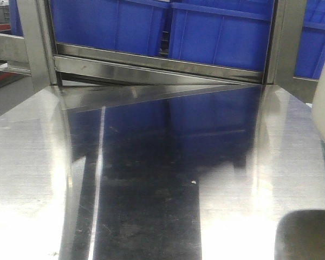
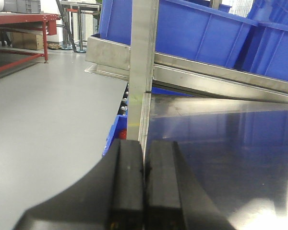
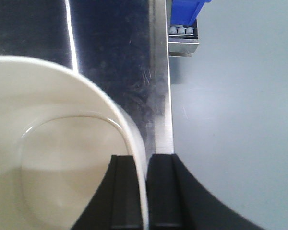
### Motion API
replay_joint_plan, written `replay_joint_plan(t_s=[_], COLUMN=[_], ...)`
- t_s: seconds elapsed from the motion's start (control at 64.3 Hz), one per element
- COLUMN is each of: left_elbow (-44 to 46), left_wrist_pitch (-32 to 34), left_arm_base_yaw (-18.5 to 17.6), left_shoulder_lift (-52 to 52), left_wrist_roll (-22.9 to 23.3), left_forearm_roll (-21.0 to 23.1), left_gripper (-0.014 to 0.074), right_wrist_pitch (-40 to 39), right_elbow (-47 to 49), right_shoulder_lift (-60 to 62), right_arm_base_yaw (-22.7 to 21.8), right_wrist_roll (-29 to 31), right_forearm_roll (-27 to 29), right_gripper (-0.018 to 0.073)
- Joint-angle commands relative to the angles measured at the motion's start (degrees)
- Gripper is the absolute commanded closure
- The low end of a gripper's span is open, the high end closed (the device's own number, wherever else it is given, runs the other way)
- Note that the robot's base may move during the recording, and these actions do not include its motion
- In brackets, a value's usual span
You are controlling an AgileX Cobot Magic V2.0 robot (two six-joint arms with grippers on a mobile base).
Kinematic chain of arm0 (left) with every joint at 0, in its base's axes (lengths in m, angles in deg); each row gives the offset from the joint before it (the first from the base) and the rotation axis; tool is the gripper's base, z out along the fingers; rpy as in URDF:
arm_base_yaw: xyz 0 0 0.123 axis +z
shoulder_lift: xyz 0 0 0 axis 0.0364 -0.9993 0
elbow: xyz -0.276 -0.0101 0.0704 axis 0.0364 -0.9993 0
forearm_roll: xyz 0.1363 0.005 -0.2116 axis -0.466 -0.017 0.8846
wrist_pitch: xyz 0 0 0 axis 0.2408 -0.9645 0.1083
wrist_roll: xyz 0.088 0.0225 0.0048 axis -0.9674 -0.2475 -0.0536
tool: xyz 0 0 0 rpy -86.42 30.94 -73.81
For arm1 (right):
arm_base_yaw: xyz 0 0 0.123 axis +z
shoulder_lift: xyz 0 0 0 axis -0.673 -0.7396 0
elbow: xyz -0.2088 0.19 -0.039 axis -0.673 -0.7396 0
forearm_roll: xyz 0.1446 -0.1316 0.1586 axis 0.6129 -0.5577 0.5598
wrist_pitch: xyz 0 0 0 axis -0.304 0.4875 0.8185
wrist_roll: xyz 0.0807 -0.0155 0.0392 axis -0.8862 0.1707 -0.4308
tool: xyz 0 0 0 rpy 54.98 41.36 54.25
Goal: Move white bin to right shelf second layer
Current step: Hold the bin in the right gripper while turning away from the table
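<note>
White bin (image 3: 62, 158): cream, glossy, empty inside. It sits at the far right edge of the front view, on or just above the tabletop (image 1: 151, 189); contact with the steel isn't visible.

Left side: left claw (image 2: 144, 153) has its pads pressed together with nothing between them, near the tabletop's left edge by a steel rack post (image 2: 141, 57).

Middle: mirror steel, with blue crates (image 1: 222, 32) on the rack tier behind, top of frame.

Right: right claw (image 3: 144, 163) is pinched narrow over the bin's rim, one pad inside the wall and one outside, lower centre of the wrist view.

Handling guess: thin plastic, light, fairly stiff, though the wall may flex under a one-sided pinch. It's glossy, so slippery, and could swing or slide out if tilted. A straight stretch of rim looks the best hold; this grip seems close to a rounded corner.

White rollers (image 3: 182, 29) peek under a blue crate, upper right. Can't tell which tier that is.
</note>
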Motion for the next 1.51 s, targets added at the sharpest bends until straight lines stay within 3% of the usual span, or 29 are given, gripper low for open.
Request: replay_joint_plan(t_s=[0.0,1.492], left_elbow=[-1.6,-1.6], left_wrist_pitch=[4.8,4.8], left_arm_base_yaw=[-0.3,-0.3], left_shoulder_lift=[1.0,1.0], left_wrist_roll=[0.3,0.3], left_forearm_roll=[0.0,0.0], left_gripper=[0.0512,0.0512], right_wrist_pitch=[-3.7,-3.8], right_elbow=[1.7,1.7], right_shoulder_lift=[0.3,0.1], right_arm_base_yaw=[-0.3,-0.3], right_wrist_roll=[0.3,0.3], right_forearm_roll=[-0.1,-0.1], right_gripper=[0.0494,0.0494])
